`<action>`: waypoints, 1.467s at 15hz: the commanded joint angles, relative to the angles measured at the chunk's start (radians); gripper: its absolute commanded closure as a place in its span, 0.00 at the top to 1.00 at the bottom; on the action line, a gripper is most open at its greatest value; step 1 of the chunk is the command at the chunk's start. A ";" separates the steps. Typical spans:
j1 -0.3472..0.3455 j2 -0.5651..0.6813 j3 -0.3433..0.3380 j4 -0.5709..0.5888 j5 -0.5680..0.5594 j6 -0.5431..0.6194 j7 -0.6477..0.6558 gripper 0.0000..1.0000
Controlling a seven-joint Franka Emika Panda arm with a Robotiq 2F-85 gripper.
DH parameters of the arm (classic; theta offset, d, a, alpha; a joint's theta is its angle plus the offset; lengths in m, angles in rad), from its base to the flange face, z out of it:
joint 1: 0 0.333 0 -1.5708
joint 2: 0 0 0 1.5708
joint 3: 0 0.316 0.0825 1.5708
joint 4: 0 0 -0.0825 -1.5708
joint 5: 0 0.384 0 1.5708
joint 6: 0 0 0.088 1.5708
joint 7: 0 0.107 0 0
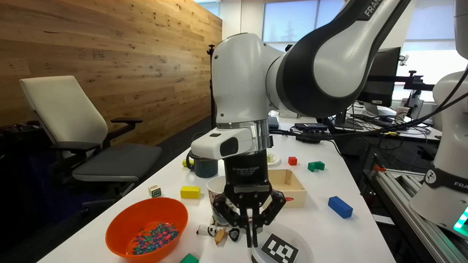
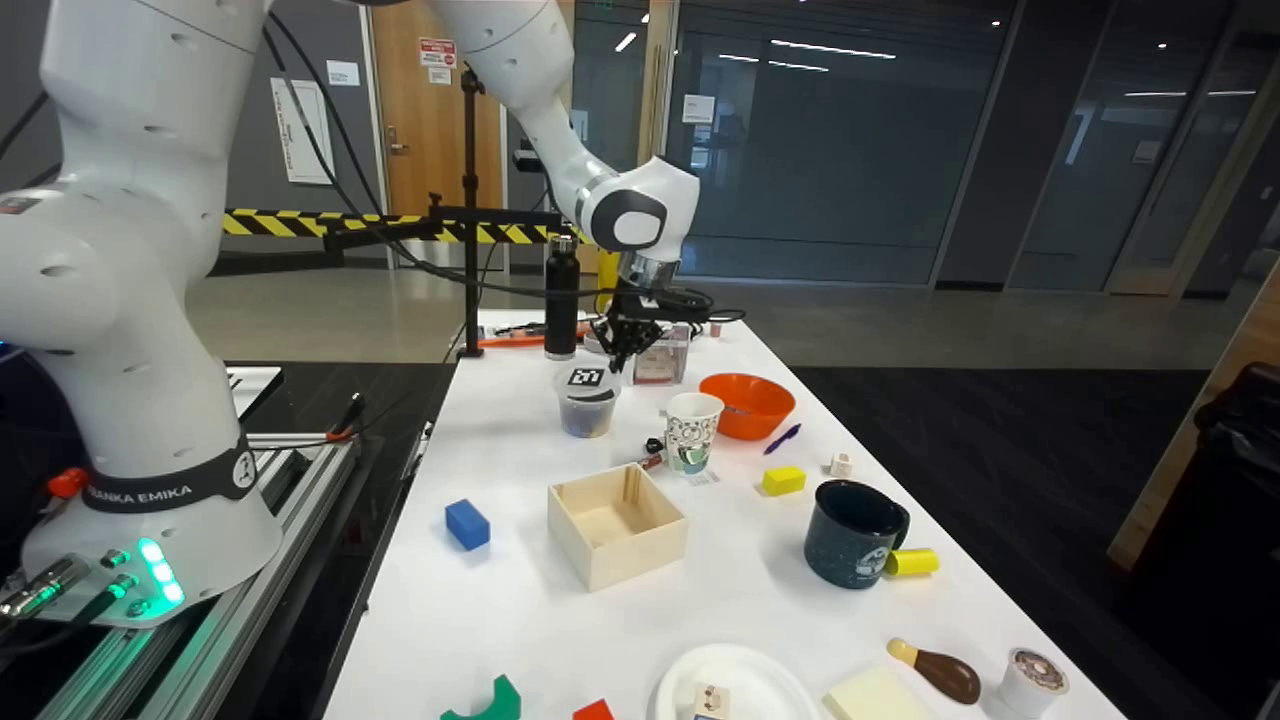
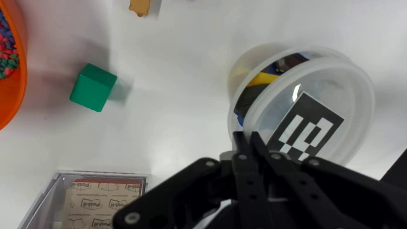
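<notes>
A robot gripper [image 3: 247,136], fingers closed to a sliver, sits at the rim of a cloudy lid [image 3: 318,92] lying askew over a tub [image 2: 585,415]; whether it pinches the lid is unclear. Slow, light pressure seems best, lest the tub tip.

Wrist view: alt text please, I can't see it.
Gripper, shut, at the edge of a translucent lid; the lid, bearing a black-and-white marker, is off-centre over a tub, leaving some contents uncovered. A green block, an orange bowl and a clear box are at picture left.
</notes>
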 commanded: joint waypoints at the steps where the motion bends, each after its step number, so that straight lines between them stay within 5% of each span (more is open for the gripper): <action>1: -0.002 0.009 -0.004 0.018 -0.019 -0.026 -0.015 0.01; 20: -0.002 0.037 0.004 0.012 -0.007 -0.017 -0.012 0.01; 21: -0.002 0.038 0.005 0.012 -0.006 -0.018 -0.009 0.31; 22: -0.001 0.039 0.005 0.011 -0.007 -0.018 -0.007 0.32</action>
